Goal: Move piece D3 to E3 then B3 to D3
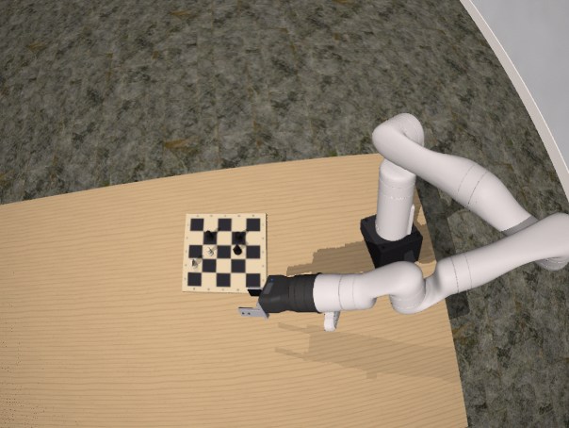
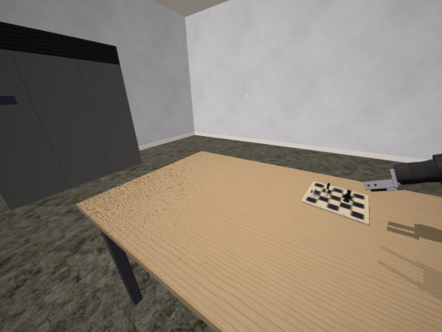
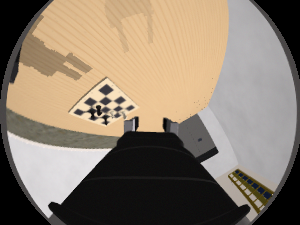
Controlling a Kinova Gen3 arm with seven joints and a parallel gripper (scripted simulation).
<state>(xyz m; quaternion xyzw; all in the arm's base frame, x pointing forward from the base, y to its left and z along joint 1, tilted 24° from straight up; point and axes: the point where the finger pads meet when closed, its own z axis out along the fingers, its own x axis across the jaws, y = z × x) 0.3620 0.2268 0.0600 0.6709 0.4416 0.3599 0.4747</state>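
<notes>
Wood-grain table (image 1: 141, 358) is seen under a small board (image 1: 224, 253) with five pieces; letters cannot be read, so the task squares cannot be told. Just right of the board's near corner, the gripper (image 1: 249, 303) is held above the table, fingers spread wide, nothing pinched.

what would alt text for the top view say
A white robot arm reaches across a wooden table, its open gripper empty just off the corner of a small chessboard. Three black pieces and two pale ones stand on the board.
</notes>
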